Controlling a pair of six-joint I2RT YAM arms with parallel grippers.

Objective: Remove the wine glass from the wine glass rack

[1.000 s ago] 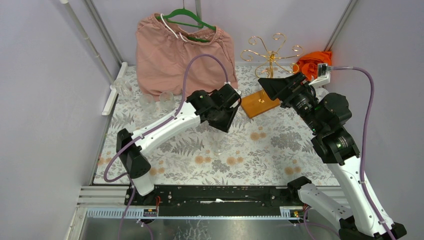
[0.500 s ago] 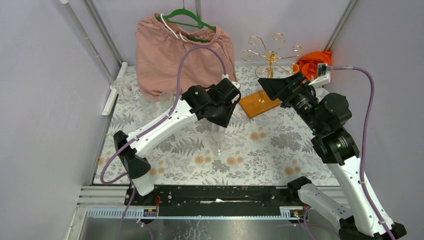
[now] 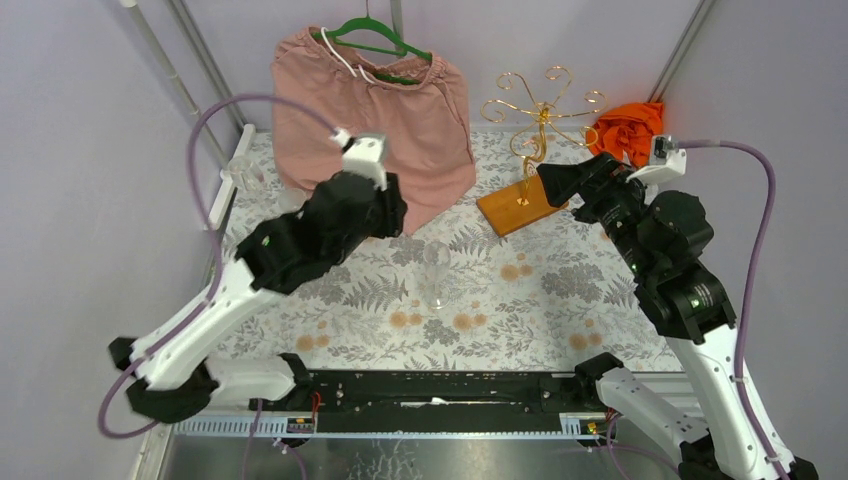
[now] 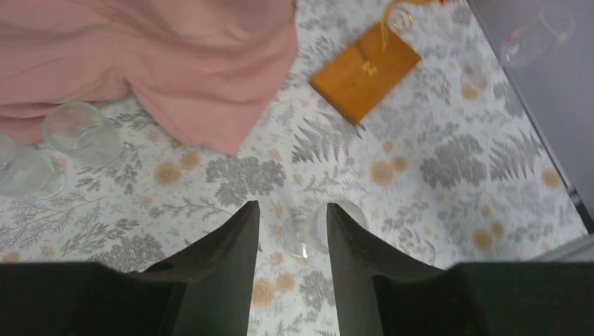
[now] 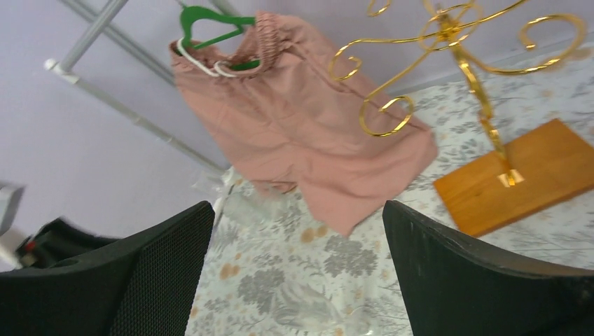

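A clear wine glass [image 3: 435, 275] stands upright on the floral tablecloth, free of both grippers. The wine glass rack, gold wire arms [image 3: 540, 105] on an orange-brown wooden base [image 3: 520, 205], stands at the back right with no glass on its arms. My left gripper [image 3: 392, 217] is open and empty, held high, left of and behind the glass. In the left wrist view the left gripper [image 4: 291, 210] is open and the glass [image 4: 315, 227] lies far below it. My right gripper [image 3: 550, 177] is wide open and empty beside the rack base. The right wrist view shows the right gripper [image 5: 294, 210] open and the rack [image 5: 448, 42].
Pink shorts [image 3: 375, 100] hang on a green hanger [image 3: 370, 35] at the back. Several clear glasses [image 3: 300, 200] stand at the back left under the shorts. An orange cloth [image 3: 628, 125] lies in the back right corner. Another glass [image 4: 536, 35] lies by the right wall.
My left arm has risen and swung back to the left, away from the wine glass, which stays standing on the table. My right gripper has drawn back slightly to the right.
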